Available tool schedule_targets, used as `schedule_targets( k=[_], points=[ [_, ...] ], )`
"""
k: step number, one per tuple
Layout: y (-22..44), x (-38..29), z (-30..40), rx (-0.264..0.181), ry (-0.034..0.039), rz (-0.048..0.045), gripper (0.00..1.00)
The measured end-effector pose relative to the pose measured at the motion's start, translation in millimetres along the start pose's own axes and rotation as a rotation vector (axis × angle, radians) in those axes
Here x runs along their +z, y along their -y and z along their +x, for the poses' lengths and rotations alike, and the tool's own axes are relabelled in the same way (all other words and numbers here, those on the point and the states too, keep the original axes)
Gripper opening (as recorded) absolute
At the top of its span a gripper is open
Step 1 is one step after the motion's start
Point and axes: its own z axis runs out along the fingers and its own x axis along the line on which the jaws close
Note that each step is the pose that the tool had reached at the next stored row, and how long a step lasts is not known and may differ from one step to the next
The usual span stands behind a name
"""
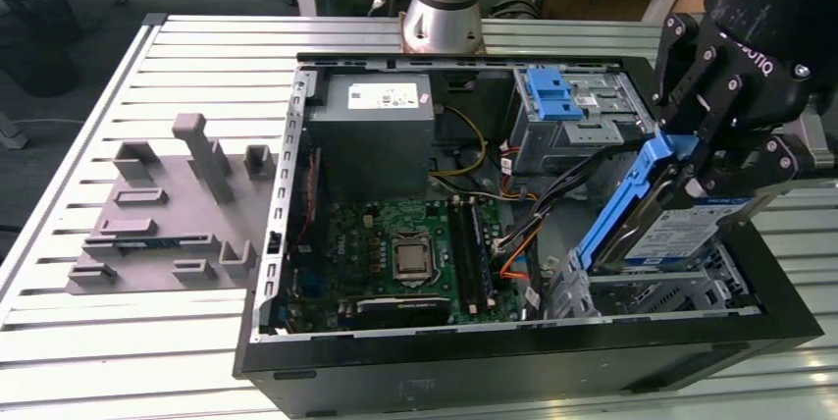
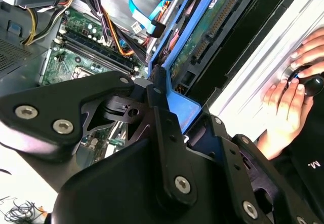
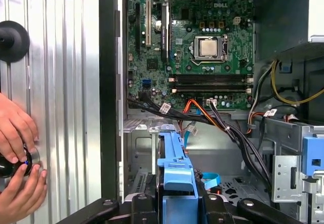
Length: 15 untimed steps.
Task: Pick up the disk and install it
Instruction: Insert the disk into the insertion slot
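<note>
Fingers [image 3: 221, 207] closed tight on the disk [image 1: 670, 232], pinching its blue bracket [image 3: 174, 165] from both sides. Gripper [image 1: 697, 160] has it by the upper end. The disk hangs steeply tilted, label face toward the exterior view's right, blue edge toward its left.

Reading the exterior view as a clock face, I have the disk at 3 o'clock from the motherboard [image 1: 408, 243]. Its lower end is right at the open metal drive bay [image 1: 661, 294] in the computer case [image 1: 524, 366]. I cannot tell if it touches the bay. Ribbed blue latch [image 1: 552, 94] is at 11 o'clock from the disk, well apart. Grey power-supply box [image 1: 373, 135] is at 12 o'clock from the motherboard. Black and orange cables [image 1: 550, 194] run between motherboard and disk. The second wrist view shows the disk's circuit-board side [image 2: 212, 29].

The case lies open on a slatted metal table [image 1: 78, 341], with a grey fixture plate [image 1: 157, 219] at 9 o'clock from the case, just beside it. In the first wrist view a person's hands [image 3: 16, 133] cup a small black knob [image 3: 15, 164] on the table beside the case wall.
</note>
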Motion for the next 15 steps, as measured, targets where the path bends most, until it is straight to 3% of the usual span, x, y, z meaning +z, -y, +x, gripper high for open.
schedule_targets(
  k=[9,10,15],
  points=[
    [0.0,0.2,0.0,0.000,-0.0006,0.0000,0.37],
    [0.0,0.4,0.0,0.000,-0.0005,0.0000,0.44],
    [-0.1,2.6,0.0,0.000,-0.0005,0.0000,0.44]
  ],
)
